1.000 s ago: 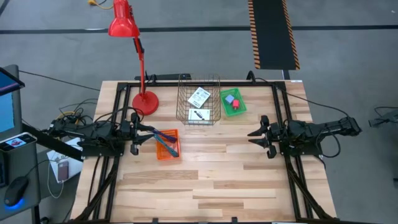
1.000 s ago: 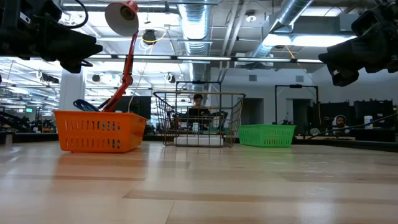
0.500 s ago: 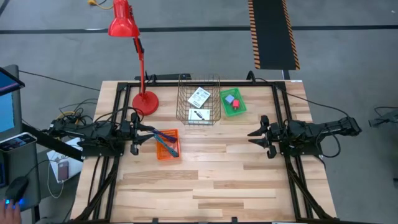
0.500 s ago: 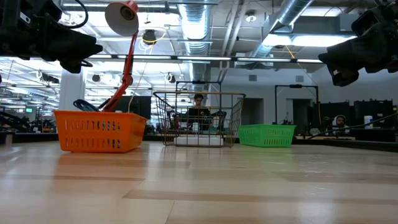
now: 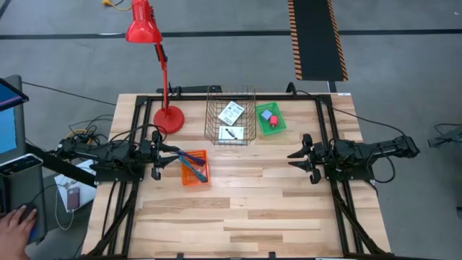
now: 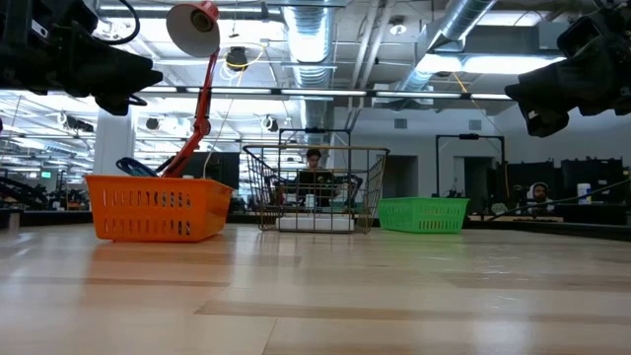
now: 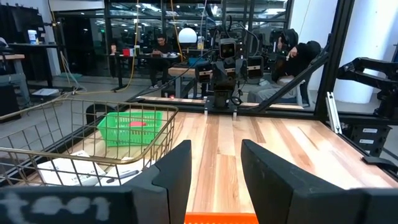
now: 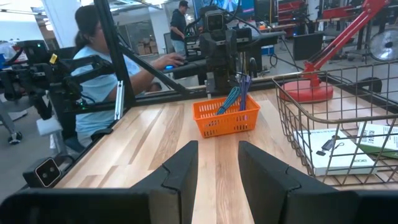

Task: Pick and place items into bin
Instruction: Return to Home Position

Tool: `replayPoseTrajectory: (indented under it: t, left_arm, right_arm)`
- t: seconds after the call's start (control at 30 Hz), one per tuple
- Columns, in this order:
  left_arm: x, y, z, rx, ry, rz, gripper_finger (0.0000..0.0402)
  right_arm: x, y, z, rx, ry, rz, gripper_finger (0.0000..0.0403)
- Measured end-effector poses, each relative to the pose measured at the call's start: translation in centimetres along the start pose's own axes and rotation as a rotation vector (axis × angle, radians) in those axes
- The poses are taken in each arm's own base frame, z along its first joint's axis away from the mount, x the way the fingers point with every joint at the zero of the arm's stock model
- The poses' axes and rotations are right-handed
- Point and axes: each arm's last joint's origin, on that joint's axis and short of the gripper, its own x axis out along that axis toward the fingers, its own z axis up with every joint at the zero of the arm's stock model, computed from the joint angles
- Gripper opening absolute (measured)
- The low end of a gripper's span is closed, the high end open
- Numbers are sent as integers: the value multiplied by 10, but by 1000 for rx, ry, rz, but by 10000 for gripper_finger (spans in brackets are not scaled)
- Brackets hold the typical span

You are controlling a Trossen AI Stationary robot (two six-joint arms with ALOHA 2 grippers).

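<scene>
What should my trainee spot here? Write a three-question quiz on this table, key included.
1. True or false: the pink piece lies in the green bin.
2. The cables lie in: A the green bin; B the orange bin; C neither.
3. Fill in: the left pincer and right pincer are each ___ (open or shut).
Key: 1 true; 2 B; 3 open.
</scene>
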Motion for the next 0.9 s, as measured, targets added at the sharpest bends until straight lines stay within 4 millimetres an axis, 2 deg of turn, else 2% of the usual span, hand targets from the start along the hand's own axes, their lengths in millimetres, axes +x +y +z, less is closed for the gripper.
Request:
replayPoseTrajectory:
  t: [0.9]
  left_arm:
    - [0,0,0,1,-1,0,128]
  right_arm:
    - [0,0,0,0,0,0,108]
